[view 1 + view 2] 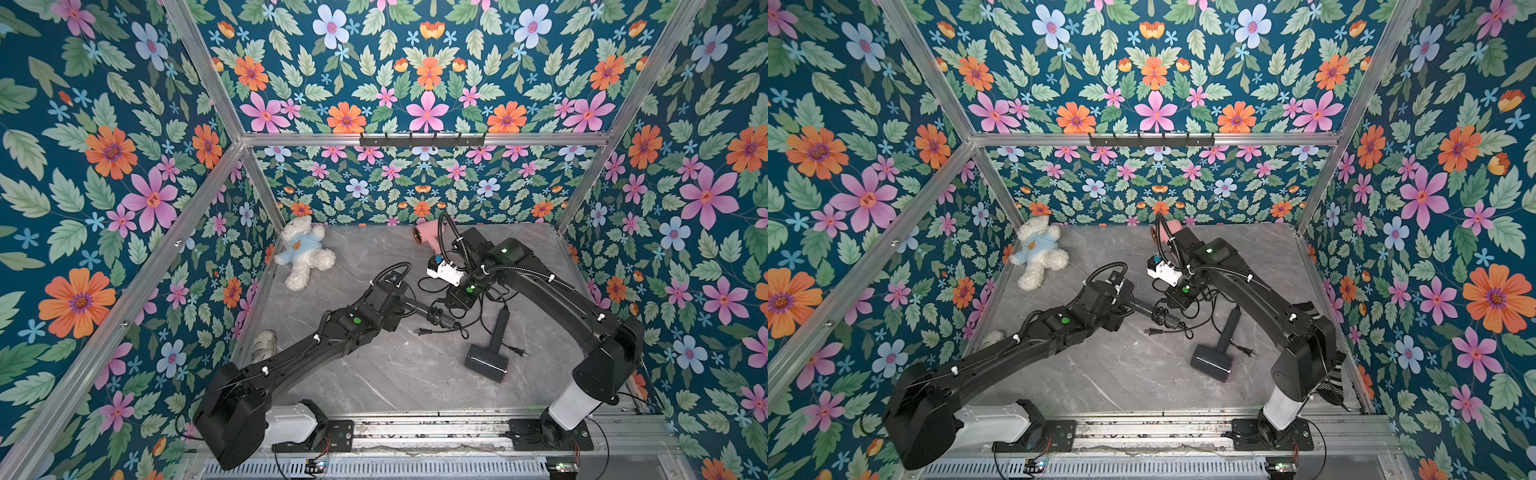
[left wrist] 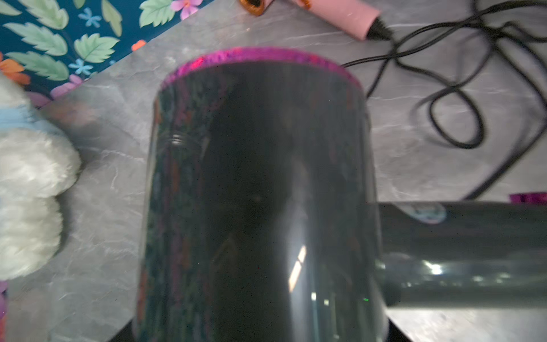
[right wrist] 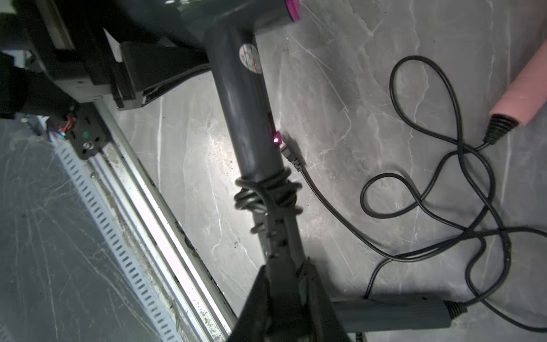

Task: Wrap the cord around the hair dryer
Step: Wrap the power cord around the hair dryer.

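Note:
A dark grey hair dryer (image 2: 260, 177) with a magenta rim hangs just above the table's middle. My left gripper (image 1: 400, 301) is shut on its barrel, which fills the left wrist view and hides the jaws. The handle (image 1: 422, 309) (image 3: 245, 118) points toward my right arm. Its black cord (image 3: 266, 195) lies in a few tight coils round the end of the handle (image 1: 1158, 316). My right gripper (image 3: 284, 275) (image 1: 449, 309) is shut on the cord just past those coils. A plug (image 3: 291, 157) lies on the table beneath the handle.
A second dark grey dryer (image 1: 488, 361) lies front right, and a pink dryer (image 1: 430, 232) at the back. Their loose cords (image 3: 429, 177) loop over the marble table (image 1: 395, 374) between them. A white teddy bear (image 1: 305, 253) lies back left. Patterned walls close three sides.

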### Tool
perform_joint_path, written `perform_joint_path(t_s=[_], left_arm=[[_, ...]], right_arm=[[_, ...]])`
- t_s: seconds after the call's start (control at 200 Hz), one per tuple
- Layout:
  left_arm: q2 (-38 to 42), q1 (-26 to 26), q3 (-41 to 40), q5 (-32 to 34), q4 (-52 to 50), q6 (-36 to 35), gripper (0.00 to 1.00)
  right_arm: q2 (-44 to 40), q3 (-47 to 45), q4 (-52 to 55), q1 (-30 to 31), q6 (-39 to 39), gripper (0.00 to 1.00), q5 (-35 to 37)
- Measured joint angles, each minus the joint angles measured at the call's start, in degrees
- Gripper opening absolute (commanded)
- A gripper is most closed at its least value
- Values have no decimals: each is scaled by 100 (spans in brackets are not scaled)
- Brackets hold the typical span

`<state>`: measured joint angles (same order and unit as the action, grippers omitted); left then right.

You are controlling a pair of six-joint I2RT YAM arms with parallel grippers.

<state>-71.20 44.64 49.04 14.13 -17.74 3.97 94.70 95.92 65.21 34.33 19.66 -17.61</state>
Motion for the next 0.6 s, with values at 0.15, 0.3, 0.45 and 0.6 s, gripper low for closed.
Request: perform_joint_path(t_s=[0.15,0.3,0.45,0.6], left_arm=[[599,-7,-376,-997,479,-153,0],[1058,-44,-811,-1665,1298,-116,0],[1416,-245,-1196,-2430,2192,28,0],[1427,-393,-1547,-3110,3268,581,0]], right_arm=[[-459,-146,107,-170,424,0,-772],[-754,-291,133,-612,625,0,-1926],[-1333,-791,-321,-813,584,0,-2907],[-1858,-1626,-1403,-1060,131,0,-3720]])
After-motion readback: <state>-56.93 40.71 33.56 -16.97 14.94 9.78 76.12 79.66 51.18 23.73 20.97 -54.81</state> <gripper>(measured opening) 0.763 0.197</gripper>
